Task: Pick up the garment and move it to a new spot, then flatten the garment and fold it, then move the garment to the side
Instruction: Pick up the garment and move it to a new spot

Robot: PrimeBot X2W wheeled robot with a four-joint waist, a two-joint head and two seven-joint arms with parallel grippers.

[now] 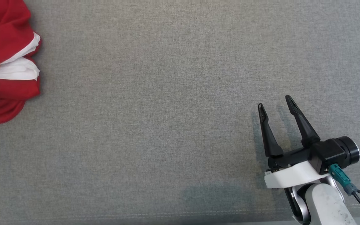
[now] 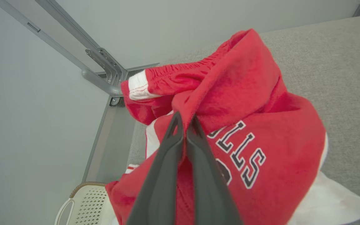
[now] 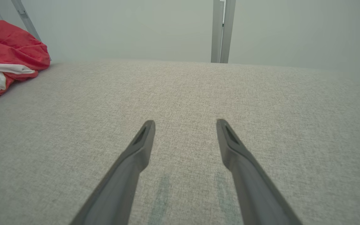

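Fingers (image 2: 164, 175) on the left gripper (image 2: 185, 120) were clamped on the red jersey (image 2: 261, 93), the right gripper's (image 1: 274, 102) spread open over the counter (image 1: 152, 109).

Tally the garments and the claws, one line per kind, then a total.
Garments: 2, the red jersey and the red-and-white shorts
Claws: 2, left claw shut on the jersey, right claw open
Total: 4
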